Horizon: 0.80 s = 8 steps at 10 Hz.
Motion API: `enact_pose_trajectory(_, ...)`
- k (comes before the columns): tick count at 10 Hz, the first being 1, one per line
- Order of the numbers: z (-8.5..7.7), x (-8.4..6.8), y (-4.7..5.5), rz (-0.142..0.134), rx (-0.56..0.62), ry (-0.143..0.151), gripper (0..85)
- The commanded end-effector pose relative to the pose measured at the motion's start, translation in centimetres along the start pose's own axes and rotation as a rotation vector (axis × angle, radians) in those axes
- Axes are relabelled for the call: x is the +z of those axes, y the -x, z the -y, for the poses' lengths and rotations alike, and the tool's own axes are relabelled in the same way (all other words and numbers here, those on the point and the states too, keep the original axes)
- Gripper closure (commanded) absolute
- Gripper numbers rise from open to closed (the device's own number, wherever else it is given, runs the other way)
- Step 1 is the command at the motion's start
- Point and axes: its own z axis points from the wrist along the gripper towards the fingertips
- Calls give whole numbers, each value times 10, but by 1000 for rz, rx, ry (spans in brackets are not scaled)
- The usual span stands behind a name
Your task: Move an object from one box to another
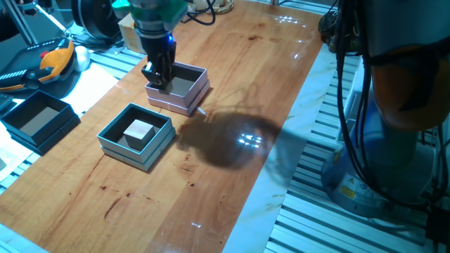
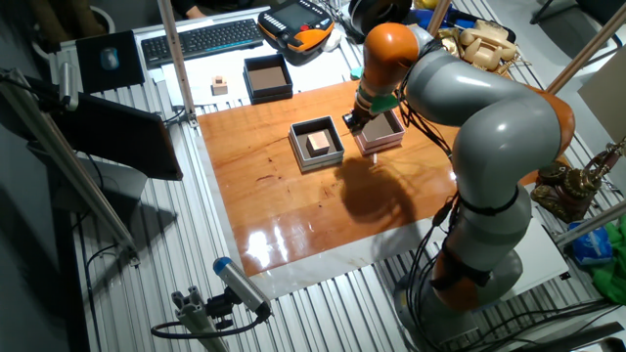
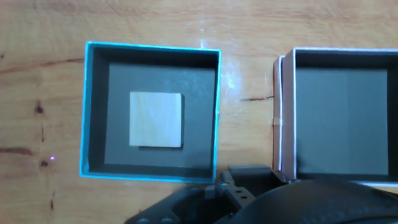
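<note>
- A glossy reddish-brown wooden counter (image 1: 232,91) catches bright glints of light.
- Ribbed aluminium framing (image 2: 323,293) surrounds it.
- A black computer keyboard (image 2: 201,39) lies at the far edge in the other fixed view.
- An orange-and-black handheld pendant (image 1: 42,67) rests nearby.

Tool (image 1: 157,77) hangs over pink box (image 1: 178,88); wooden block (image 1: 138,131) in teal box (image 1: 135,135).

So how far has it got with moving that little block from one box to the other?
A small block is already gripped, lifted and brought to the pink box; another pale wooden block lies in the teal box, and the pink box looks empty. In hand: the pincer hovers high at the pink box's near corner, holding the small block. Left: lower the held block into the pink box and let go.
</note>
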Motion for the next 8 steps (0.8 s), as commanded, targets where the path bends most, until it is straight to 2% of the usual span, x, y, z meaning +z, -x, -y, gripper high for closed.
enact_pose_trajectory(1,10,1,0,-4,4,6,850)
enact_pose_trajectory(5,53,12,3,1,-25,21,850)
enact_pose_trajectory(7,69,14,7,-7,-55,22,850)
enact_pose_trajectory(8,76,20,6,-2,-65,21,850)
